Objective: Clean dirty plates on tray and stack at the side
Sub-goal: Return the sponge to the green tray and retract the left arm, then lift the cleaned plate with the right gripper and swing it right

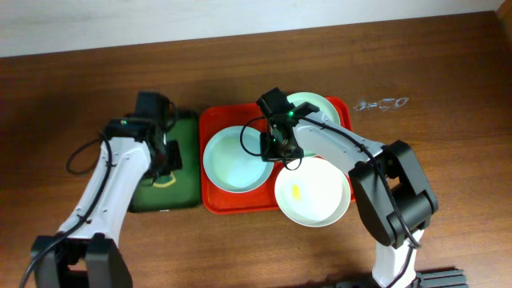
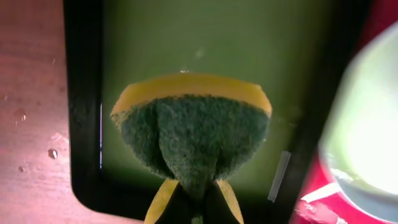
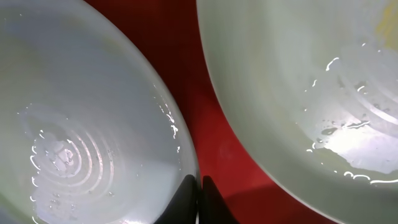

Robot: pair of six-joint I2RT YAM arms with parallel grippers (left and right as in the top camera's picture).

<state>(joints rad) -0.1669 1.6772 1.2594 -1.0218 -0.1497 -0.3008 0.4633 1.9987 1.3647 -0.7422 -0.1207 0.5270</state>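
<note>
Your left tool (image 2: 194, 204) pinches the sponge (image 2: 193, 134) above the green tray (image 1: 186, 188); the nearest dirty plate (image 1: 232, 160) lies just right on the red tray (image 1: 210, 120), right tool (image 3: 199, 194) pressed together beside its rim.

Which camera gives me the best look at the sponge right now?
Left wrist: the sponge is in the middle of the frame, pinched in the left gripper over the green tray. Overhead, the arm hides most of it. Right wrist shows only plates and the red tray.
</note>
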